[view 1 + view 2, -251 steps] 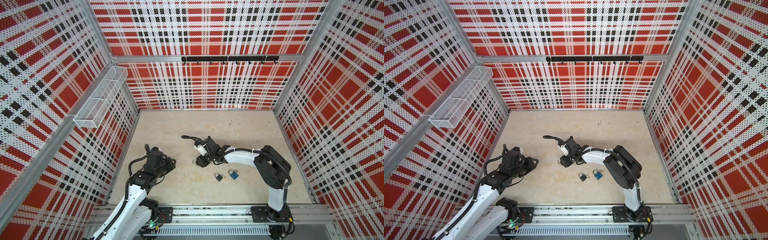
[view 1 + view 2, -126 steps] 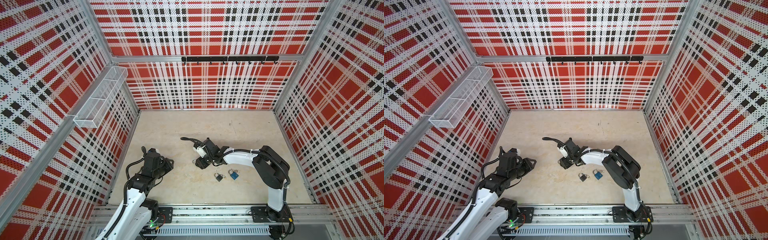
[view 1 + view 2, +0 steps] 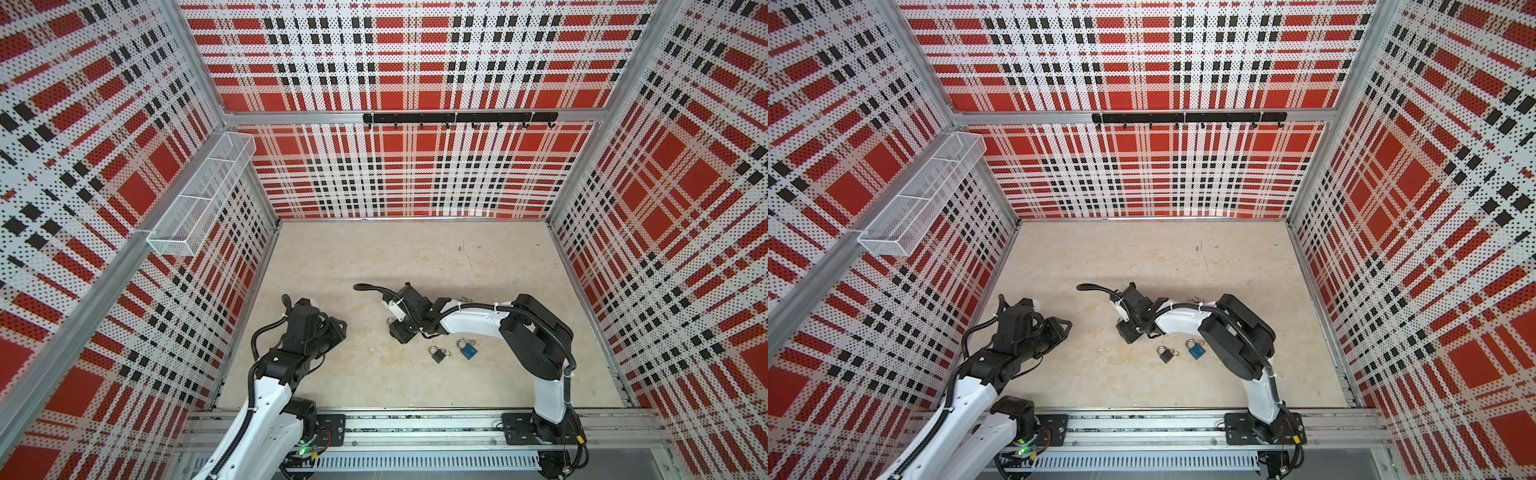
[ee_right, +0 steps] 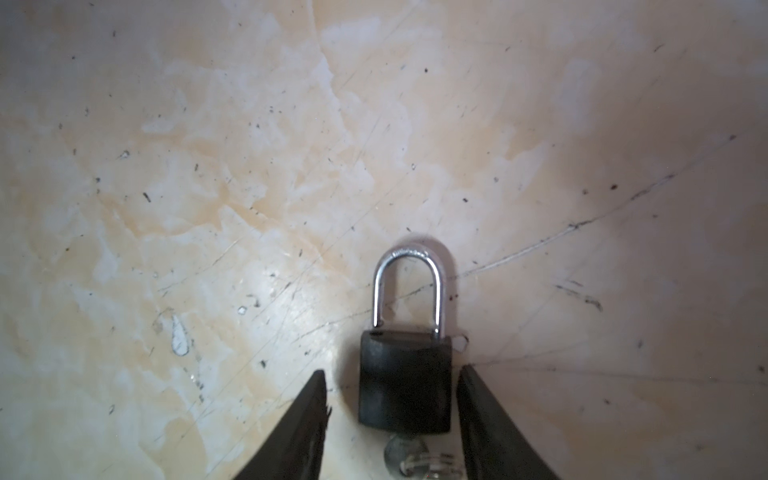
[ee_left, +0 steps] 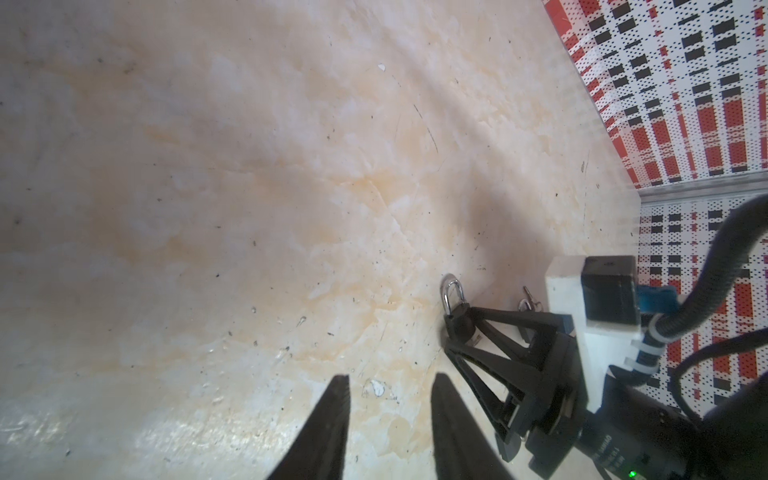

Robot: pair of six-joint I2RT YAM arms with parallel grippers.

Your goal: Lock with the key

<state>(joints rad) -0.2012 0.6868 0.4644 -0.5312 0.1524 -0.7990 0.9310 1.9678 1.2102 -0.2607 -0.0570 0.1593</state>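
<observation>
Inside the parted right claw [image 4: 391, 370] lies a black padlock [image 4: 405, 382].

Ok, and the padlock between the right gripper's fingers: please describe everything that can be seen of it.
The padlock has a matte black, boxy body and a silver shackle arched over it. It lies flat on the beige table, shackle pointing away from the right gripper. The open fingers flank its body, a gap clear on one side. Something metallic, perhaps a key, shows blurred at its base.
</observation>
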